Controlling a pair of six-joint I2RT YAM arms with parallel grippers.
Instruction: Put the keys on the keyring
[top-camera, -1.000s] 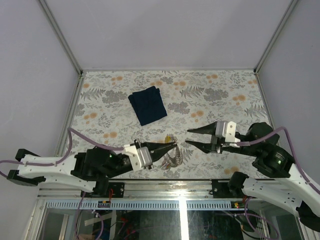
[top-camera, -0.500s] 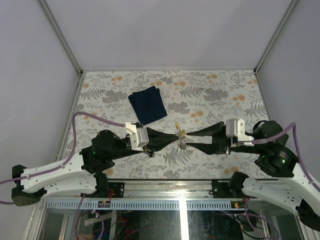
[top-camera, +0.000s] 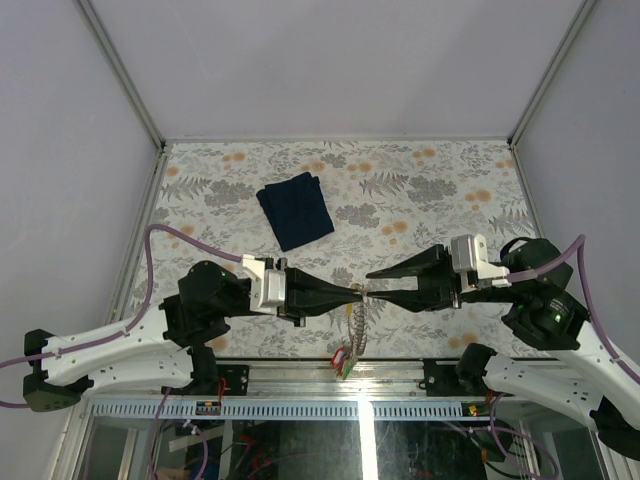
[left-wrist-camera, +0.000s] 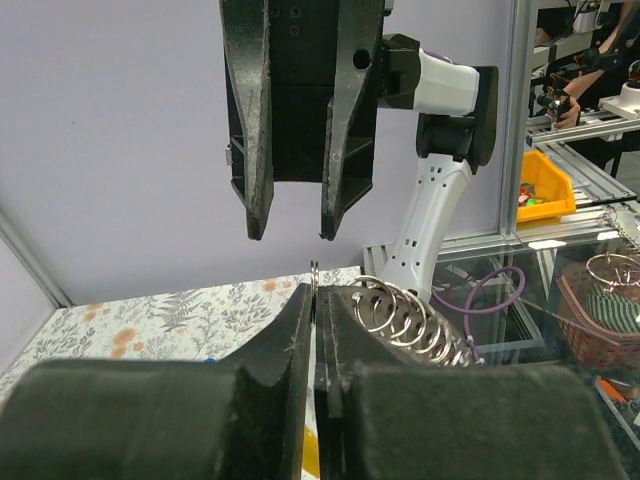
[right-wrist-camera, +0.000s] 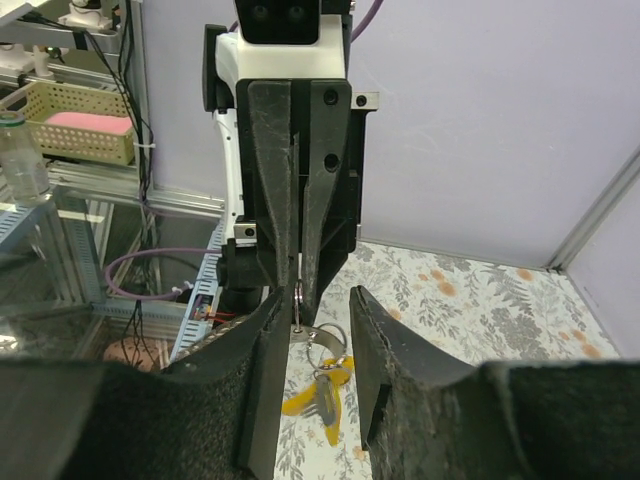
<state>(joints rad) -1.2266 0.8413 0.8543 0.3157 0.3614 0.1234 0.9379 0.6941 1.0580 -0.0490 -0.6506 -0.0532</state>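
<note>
Holds the keyring (left-wrist-camera: 314, 283) pinched in the left hand (top-camera: 358, 292), fingers pressed tight together on the thin wire, raised above the floral bench (top-camera: 450, 190) toward its near edge. Points that hand rightward, almost tip to tip with the right hand (top-camera: 371, 283). Faces the right hand leftward with fingers spread and gripping nothing, one fingertip farther from the arms' bases and one nearer, the left hand's tip close by the nearer one. Shows, in the left wrist view, the wire standing upright as a thin edge between the closed fingers, a coil of silvery rings (left-wrist-camera: 405, 315) just right of it, and the spread right hand directly above in the picture. Trails that coil, in the top view, from the pinch point down the picture toward the bench's near edge, ending in the keys (top-camera: 343, 360) with red and green tags. Shows, in the right wrist view, a yellow-tagged key (right-wrist-camera: 297, 402) hanging below the ring, low between the spread fingers; cannot tell whether touching either finger. Has the dark navy cloth (top-camera: 296, 210) lying folded flat toward the far left of the bench, well apart from both hands
</note>
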